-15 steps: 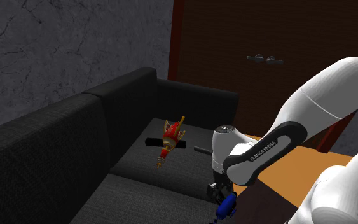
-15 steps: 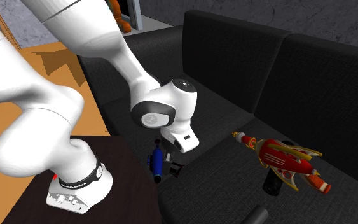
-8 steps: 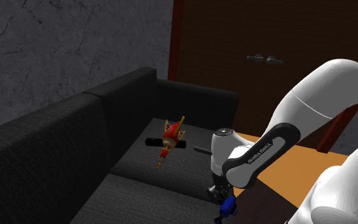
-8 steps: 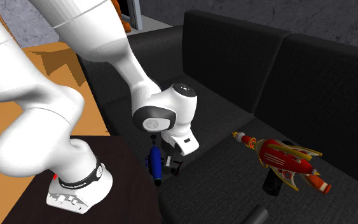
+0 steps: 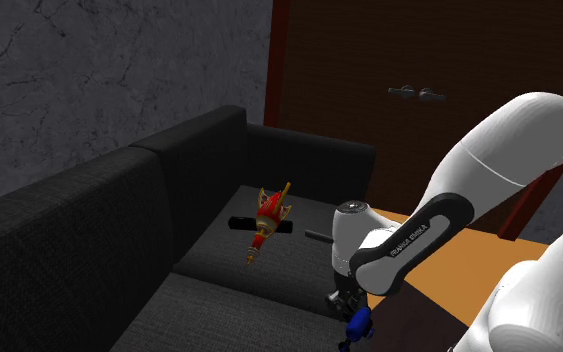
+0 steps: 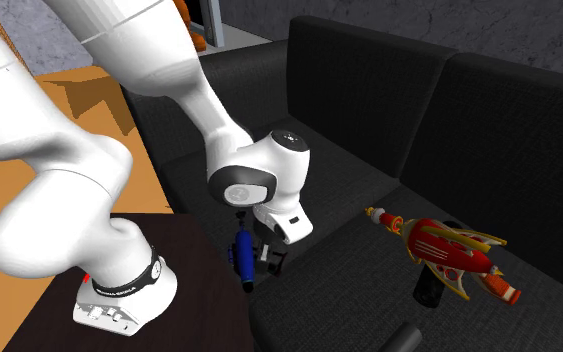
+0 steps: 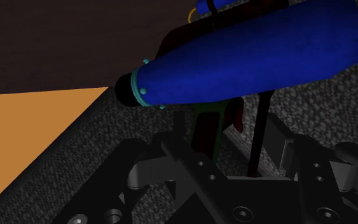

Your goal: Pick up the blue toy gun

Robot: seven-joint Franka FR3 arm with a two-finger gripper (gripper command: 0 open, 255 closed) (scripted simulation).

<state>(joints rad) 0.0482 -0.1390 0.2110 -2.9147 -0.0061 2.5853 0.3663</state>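
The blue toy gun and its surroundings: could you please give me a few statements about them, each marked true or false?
1. The blue toy gun is at the front edge of the sofa seat, right beside the hand. True.
2. The red and gold toy gun lies on the floor. False: it lies on the sofa seat.
3. The floor is orange. True.
4. The two toy guns touch each other. False: they lie well apart.
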